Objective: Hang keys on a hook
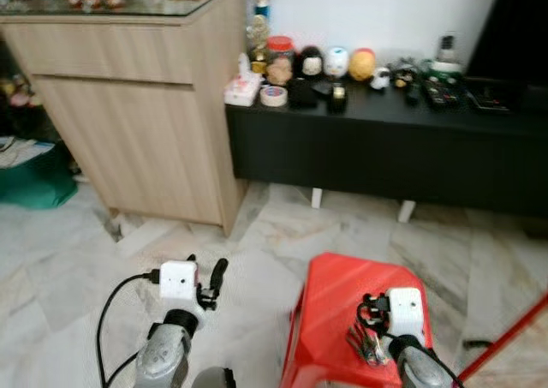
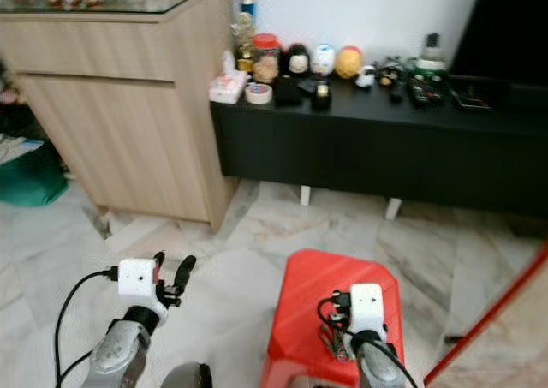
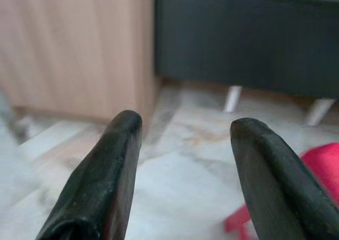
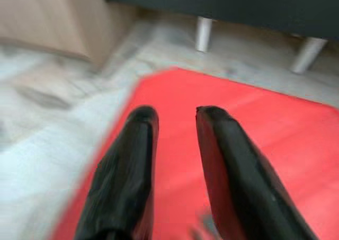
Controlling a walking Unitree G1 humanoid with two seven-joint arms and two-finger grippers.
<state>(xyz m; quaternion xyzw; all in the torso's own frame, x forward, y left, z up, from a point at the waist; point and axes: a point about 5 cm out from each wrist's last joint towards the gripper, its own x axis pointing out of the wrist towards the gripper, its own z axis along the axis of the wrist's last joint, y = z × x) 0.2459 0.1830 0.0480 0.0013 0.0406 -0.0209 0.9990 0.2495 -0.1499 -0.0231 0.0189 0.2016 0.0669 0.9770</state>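
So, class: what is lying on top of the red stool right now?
A bunch of keys lies near the front of the red stool, under the right gripper. The wrist camera hides the seat beneath it.

One red stool [image 1: 342, 307], one wooden cabinet [image 1: 145, 105], one black bench [image 1: 385, 144], two end effectors.

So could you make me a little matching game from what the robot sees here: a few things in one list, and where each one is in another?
Things:
1. red stool
2. roll of tape
3. right gripper
4. wooden cabinet

Places:
A. on the black bench, at its cabinet end
B. on the marble floor, before the robot's right arm
C. against the wall, left of the bench
D. over the stool's seat

Pairs: 1-B, 2-A, 3-D, 4-C
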